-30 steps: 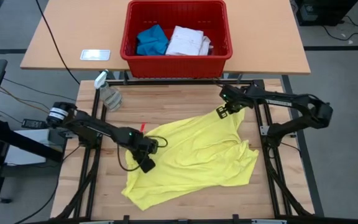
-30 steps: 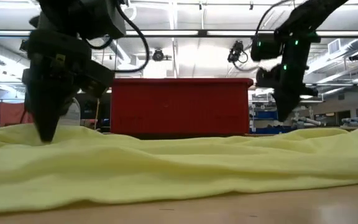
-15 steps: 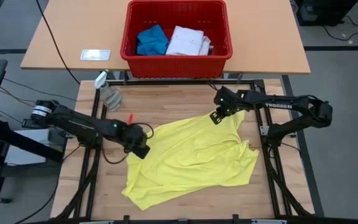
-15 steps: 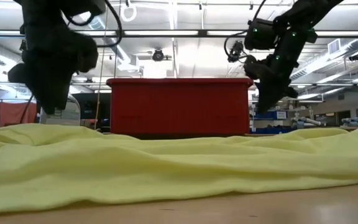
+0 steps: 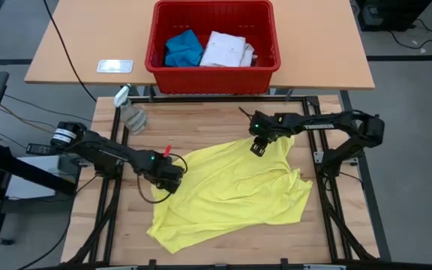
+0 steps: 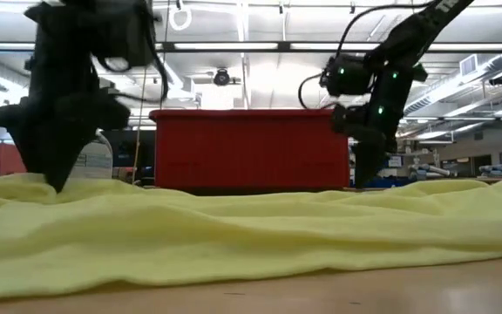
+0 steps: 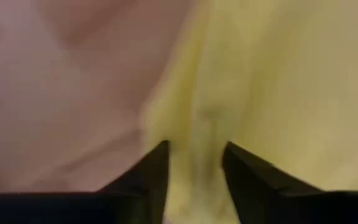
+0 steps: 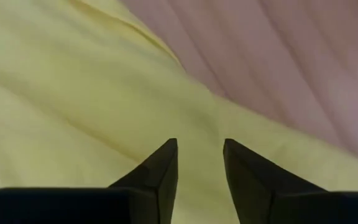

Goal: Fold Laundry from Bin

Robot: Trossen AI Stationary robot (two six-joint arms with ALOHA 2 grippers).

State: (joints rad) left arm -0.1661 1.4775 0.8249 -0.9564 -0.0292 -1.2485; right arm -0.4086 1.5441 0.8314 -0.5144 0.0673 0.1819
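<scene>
Two arms are reaching down over the counter (image 5: pixel 216 124). A yellow T-shirt (image 5: pixel 231 191) is lying spread under both jaws. The red bin (image 5: pixel 213 45) is sitting well beyond them. The left gripper (image 5: pixel 172 182) and right gripper (image 5: pixel 258 145) are holding their jaws a little apart, each just above the shirt.

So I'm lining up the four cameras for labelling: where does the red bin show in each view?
High view: the red bin sits at top centre, on the tan table beyond the yellow T-shirt.
Low view: the bin's wall fills the middle, behind the shirt's folds.
Left wrist view: not in it.
Right wrist view: not in it.
Shared landmark: the yellow T-shirt, also visible in both wrist views.
</scene>
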